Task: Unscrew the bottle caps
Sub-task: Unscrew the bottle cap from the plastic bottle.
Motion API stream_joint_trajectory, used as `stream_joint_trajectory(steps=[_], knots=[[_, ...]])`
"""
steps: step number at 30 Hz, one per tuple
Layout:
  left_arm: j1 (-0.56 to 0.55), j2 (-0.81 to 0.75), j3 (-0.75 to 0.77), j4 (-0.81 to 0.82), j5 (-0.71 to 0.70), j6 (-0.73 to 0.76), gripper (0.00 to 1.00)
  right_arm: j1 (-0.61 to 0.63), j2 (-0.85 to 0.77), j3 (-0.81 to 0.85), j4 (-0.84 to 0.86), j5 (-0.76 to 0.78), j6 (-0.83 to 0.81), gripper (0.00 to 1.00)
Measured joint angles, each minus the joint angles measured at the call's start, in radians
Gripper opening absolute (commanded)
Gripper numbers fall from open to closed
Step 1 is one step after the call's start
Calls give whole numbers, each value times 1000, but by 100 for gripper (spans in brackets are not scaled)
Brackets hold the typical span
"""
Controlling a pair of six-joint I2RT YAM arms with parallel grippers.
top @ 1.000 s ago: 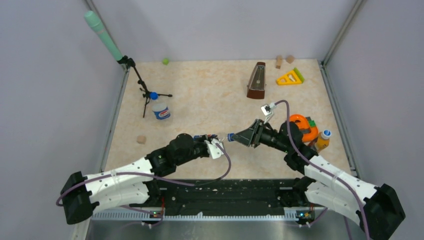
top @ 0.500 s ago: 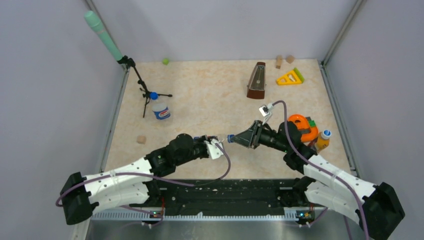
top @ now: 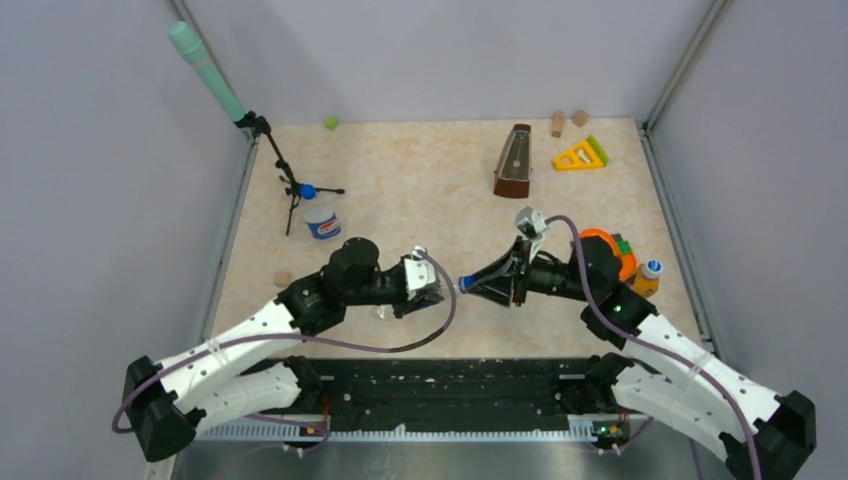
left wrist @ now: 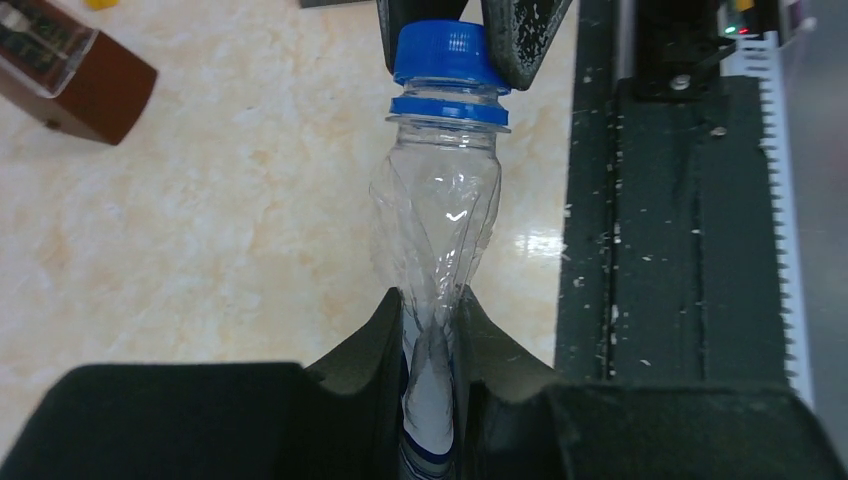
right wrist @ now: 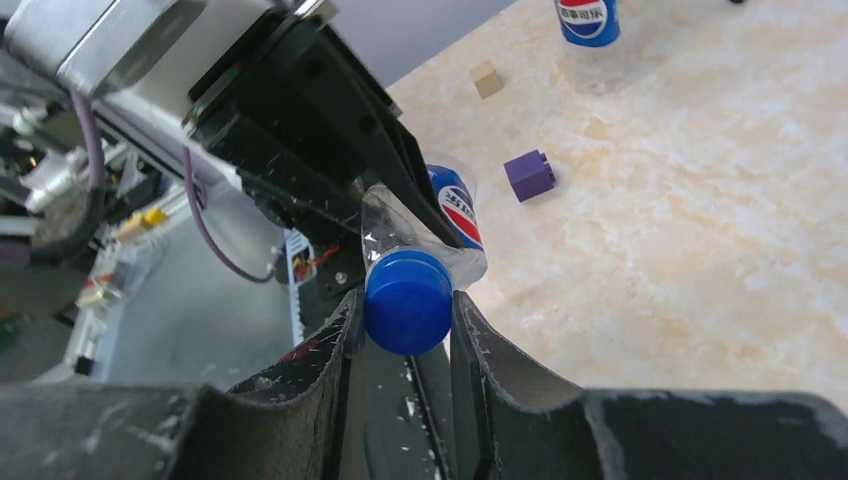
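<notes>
Near edge, mid-table: left gripper [left wrist: 432,312] clamped on the lower body of a clear bottle [left wrist: 437,215], neck pointing at the right arm, plastic twisted and crumpled. Right gripper [right wrist: 405,300] pinched on its dark blue cap [left wrist: 441,56]. The cap has risen off the collar ring; how far it is loosened cannot be judged. Farther right: orange bottle [top: 645,287], pale cap [top: 652,267] on. Farthest, back left by the microphone stand [top: 285,175]: labelled bottle [top: 321,221], second dark blue cap [top: 308,191] on. Count: bottles 3; caps 3 (2 dark blue, 1 pale); removed 0. Judged: first cap in hand, two untouched.
</notes>
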Motion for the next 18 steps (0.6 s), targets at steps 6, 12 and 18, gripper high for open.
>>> stream_joint_trajectory(steps=[6, 12, 18], knots=[[71, 0, 1, -1, 217, -66, 0, 13, -47, 0, -21, -70, -165, 0], [101, 0, 18, -30, 357, -92, 0, 16, -67, 0, -29, -146, -261, 0], [121, 2, 38, -89, 461, -99, 0, 16, -89, 2, -54, -192, -331, 0]])
